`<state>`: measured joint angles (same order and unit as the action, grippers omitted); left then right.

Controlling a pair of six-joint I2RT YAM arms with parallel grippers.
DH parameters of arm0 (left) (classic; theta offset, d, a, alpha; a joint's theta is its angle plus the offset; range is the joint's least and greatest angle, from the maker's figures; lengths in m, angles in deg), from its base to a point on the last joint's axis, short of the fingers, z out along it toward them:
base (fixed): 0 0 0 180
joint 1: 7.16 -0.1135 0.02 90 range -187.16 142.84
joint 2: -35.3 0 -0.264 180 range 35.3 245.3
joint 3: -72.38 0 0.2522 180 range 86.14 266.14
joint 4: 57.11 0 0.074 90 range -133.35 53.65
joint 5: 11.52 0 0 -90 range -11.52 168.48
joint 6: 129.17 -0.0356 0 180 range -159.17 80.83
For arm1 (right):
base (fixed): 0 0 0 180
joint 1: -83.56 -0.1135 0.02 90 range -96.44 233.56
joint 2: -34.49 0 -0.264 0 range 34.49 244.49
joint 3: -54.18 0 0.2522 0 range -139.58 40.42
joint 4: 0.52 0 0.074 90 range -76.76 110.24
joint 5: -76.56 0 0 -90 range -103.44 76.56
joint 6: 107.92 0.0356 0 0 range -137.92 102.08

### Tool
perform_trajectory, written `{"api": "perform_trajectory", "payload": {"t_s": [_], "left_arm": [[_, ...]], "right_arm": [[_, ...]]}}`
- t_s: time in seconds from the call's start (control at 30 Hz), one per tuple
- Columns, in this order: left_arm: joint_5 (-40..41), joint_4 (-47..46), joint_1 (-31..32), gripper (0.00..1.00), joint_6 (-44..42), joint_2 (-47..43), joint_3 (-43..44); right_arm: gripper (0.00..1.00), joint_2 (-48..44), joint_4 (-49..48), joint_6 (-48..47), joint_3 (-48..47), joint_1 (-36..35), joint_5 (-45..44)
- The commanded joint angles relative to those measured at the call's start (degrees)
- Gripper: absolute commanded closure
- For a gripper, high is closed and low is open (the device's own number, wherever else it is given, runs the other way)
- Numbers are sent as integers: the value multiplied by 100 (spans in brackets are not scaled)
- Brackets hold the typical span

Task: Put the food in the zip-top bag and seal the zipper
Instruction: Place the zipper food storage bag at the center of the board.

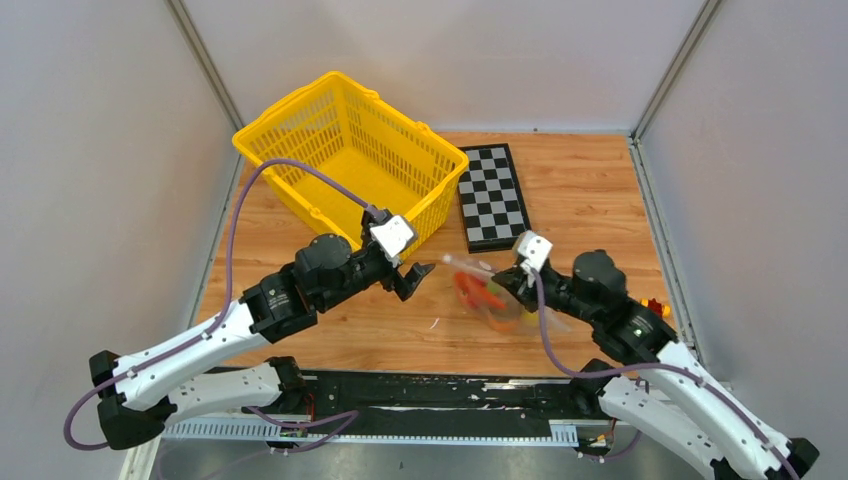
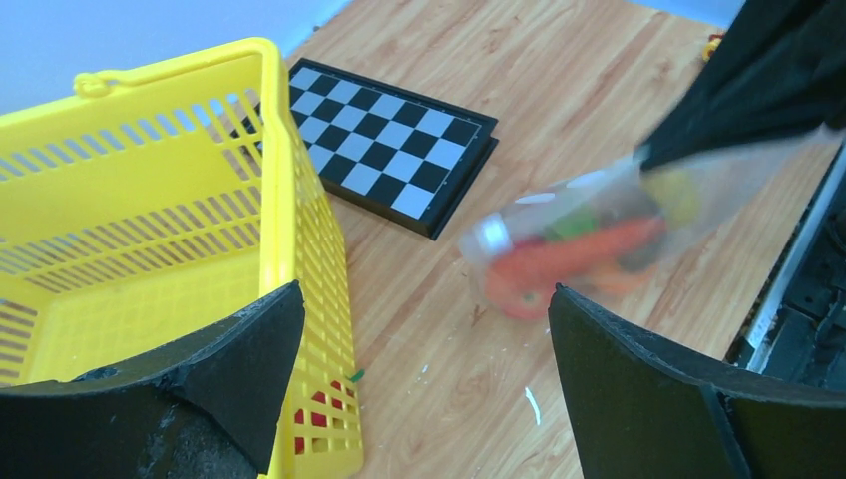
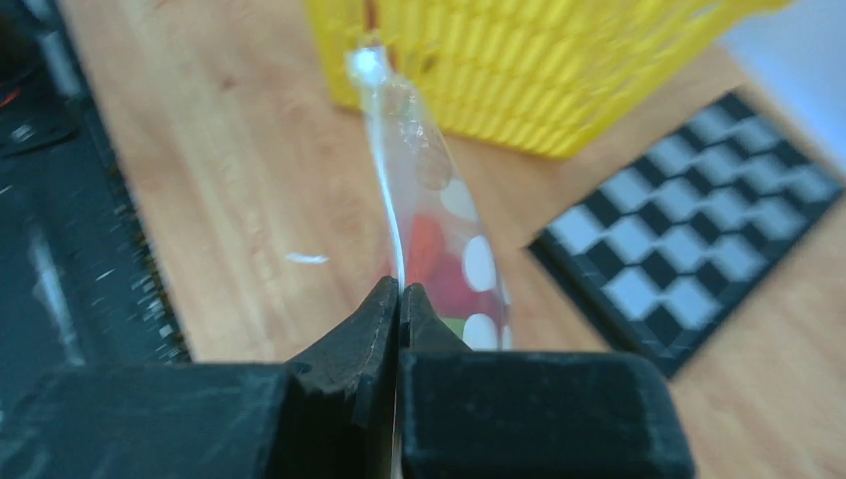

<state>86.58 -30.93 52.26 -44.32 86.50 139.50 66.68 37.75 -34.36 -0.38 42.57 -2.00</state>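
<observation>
The clear zip-top bag with white dots hangs above the table in front of the right arm. It holds the food: red, orange and green pieces show through, blurred. My right gripper is shut on the bag's zipper edge, which runs up from the pinched jaws. My left gripper is open and empty, just left of the bag, not touching it. In the left wrist view the bag sits beyond and between the spread fingertips.
A yellow mesh basket stands at the back left, close to my left gripper; something red shows through its lower wall. A black-and-white checkerboard lies behind the bag. A small red and yellow thing sits by the right arm.
</observation>
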Motion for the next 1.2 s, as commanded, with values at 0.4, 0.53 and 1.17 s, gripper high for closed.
{"api": "perform_trajectory", "payload": {"t_s": [0.4,0.53,1.17], "left_arm": [[467,-431,-71,0,293,-218,-40],[316,-417,-72,0,358,-17,27],[17,-469,-77,0,464,205,-4]], "right_arm": [[80,1281,-411,879,160,-371,4068],[65,1751,191,1140,-559,-373,4029],[27,1870,642,3590,-313,302,-1849]]}}
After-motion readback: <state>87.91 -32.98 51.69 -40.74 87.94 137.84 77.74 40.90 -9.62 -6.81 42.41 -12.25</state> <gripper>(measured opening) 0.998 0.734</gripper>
